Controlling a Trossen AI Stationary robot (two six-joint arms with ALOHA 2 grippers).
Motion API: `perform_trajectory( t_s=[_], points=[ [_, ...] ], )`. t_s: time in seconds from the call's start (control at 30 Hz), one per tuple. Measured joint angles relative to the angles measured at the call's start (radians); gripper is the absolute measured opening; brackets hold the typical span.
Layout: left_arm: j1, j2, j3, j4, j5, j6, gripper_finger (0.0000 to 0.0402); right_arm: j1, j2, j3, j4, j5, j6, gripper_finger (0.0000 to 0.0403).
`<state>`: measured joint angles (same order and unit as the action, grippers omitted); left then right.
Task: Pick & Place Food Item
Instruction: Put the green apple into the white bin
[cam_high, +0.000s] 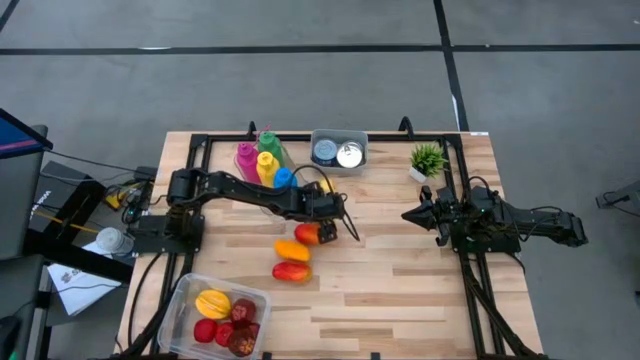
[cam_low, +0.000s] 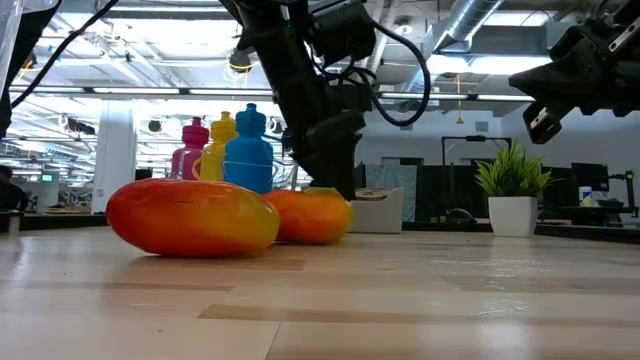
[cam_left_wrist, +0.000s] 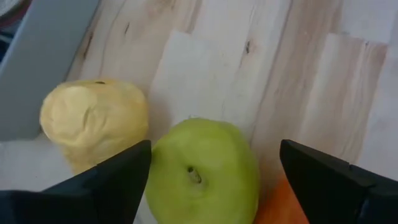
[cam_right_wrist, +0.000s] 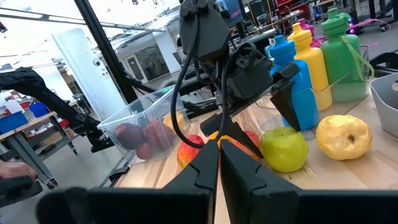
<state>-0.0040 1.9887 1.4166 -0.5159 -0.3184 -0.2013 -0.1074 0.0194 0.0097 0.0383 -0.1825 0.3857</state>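
Squarely between left hand (cam_left_wrist: 211, 180) fingers: green apple (cam_left_wrist: 202, 171)

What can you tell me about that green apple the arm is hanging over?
The green apple is smooth, pale yellow-green and round, sitting on the wooden table with its stem dimple turned up toward the left gripper. That gripper's two dark fingers stand open on either side of it, apparently not touching it. A lumpy yellow fruit lies close beside it, and something orange-red lies close on the other side. The blue bottle stands just behind.
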Motion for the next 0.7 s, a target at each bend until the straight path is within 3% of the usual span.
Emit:
perform_trajectory(
  t_s=[0.3, 0.7],
  points=[
    [-0.012, 0.004, 0.002, 0.006, 0.041, -0.04, 0.0312, 0.0, 0.0, 0.0, -0.001, 0.0, 0.0, 0.0012],
    [-0.039, 0.006, 0.002, 0.002, 0.048, -0.021, 0.0313, 0.0, 0.0, 0.0, 0.0, 0.0, 0.0, 0.0012]
  ],
)
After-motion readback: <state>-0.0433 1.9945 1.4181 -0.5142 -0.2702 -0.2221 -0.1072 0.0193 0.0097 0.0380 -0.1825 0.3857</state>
